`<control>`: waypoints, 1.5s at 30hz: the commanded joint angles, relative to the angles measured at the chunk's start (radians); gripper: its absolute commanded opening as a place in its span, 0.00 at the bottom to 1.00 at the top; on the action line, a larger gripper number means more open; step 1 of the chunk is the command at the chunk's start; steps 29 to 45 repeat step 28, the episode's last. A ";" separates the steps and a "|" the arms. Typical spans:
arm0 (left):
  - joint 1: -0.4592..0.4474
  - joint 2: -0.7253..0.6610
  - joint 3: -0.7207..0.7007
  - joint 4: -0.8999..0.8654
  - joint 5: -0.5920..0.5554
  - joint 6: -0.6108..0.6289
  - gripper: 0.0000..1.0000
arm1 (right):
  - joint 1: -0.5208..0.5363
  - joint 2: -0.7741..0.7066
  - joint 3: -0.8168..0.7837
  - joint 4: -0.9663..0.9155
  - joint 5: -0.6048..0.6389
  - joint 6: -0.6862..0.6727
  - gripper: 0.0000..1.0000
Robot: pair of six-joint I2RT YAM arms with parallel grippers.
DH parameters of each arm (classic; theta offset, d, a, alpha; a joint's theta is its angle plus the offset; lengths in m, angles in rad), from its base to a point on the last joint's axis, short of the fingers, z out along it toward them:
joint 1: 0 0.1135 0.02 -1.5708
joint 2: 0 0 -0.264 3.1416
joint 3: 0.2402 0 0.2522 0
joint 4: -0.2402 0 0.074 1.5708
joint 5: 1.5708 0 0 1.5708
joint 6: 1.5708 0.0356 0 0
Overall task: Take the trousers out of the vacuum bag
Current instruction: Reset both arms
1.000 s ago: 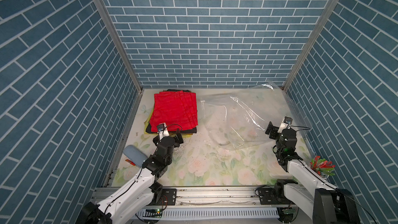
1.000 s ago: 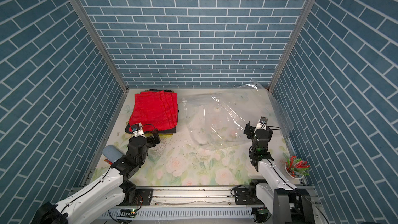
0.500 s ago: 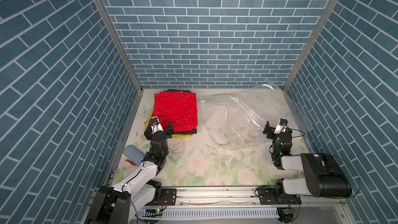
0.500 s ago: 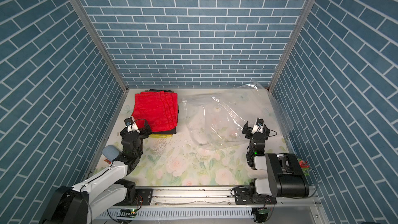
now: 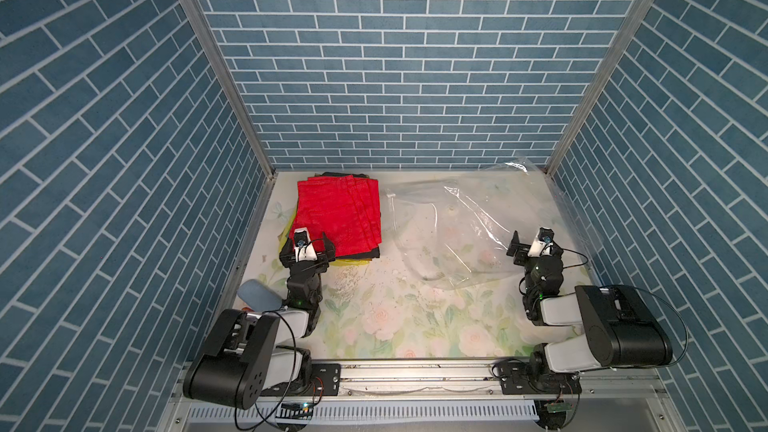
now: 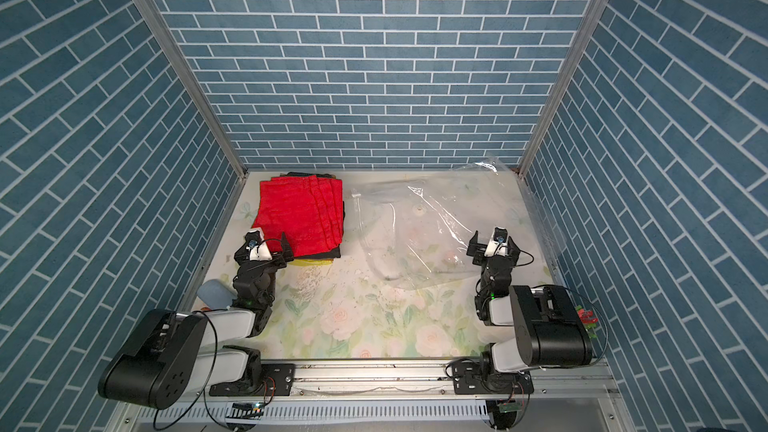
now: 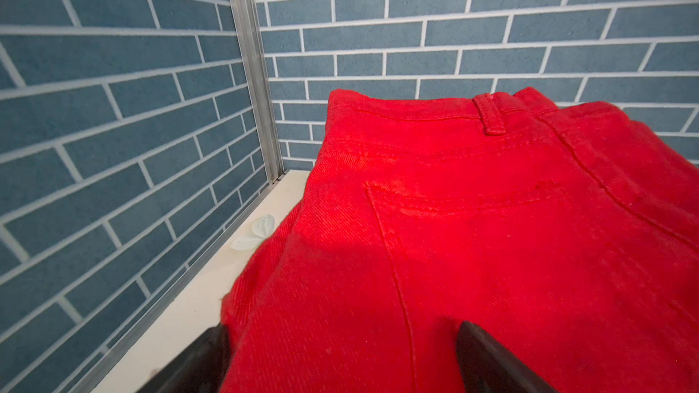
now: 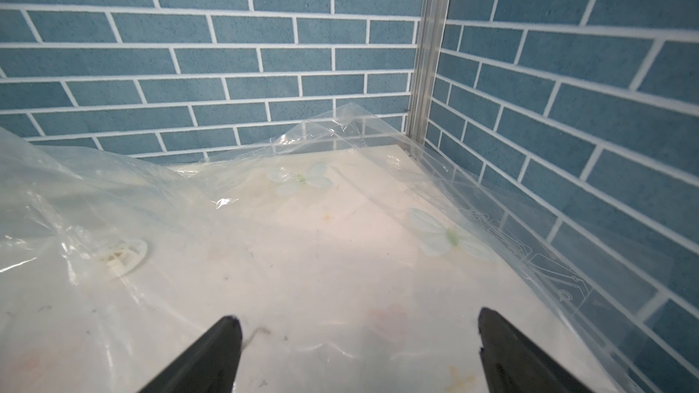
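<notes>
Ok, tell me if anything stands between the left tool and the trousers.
Nothing visible does. The open left tool is right at the near edge of the stacked trousers, which lie outside the vacuum bag.

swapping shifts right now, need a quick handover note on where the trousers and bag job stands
Pincers: left pincer open and holding nothing, at the near edge of the trousers. The right pincer is open and holding nothing, over the near right part of the vacuum bag.
Things: trousers stacked, red pair on top, in the far left corner of the table, beside the bag and outside it. The bag lies flat and looks empty.
Done: trousers out.
Left: probably nothing, just confirm the bag is empty.
</notes>
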 commanded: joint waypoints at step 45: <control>0.132 0.224 0.091 0.094 0.231 -0.009 0.99 | 0.013 0.067 0.028 0.046 -0.002 -0.047 0.99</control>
